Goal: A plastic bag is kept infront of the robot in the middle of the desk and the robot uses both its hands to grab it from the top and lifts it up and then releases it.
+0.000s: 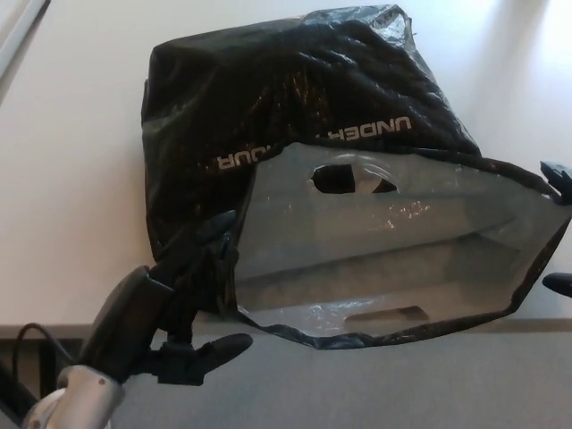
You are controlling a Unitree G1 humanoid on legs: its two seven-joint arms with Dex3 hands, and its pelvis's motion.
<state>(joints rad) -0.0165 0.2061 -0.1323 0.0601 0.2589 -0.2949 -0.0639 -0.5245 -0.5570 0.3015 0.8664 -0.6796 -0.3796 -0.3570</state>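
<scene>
A black plastic bag (268, 98) with white lettering stands on the pale desk (71, 161), its mouth open toward me and showing a grey lining (384, 250) with cut-out handles. My left hand (183, 299) is open at the bag's left rim, one finger up against the black side, the thumb below near the desk edge. Of my right hand (557, 228) only two black fingertips show at the picture's right edge, beside the bag's right corner, spread apart.
The desk's front edge (357, 329) runs under the bag's mouth, with grey floor below it. A thin cable (36, 335) loops near my left forearm. A pale strip (22, 36) crosses the top left corner.
</scene>
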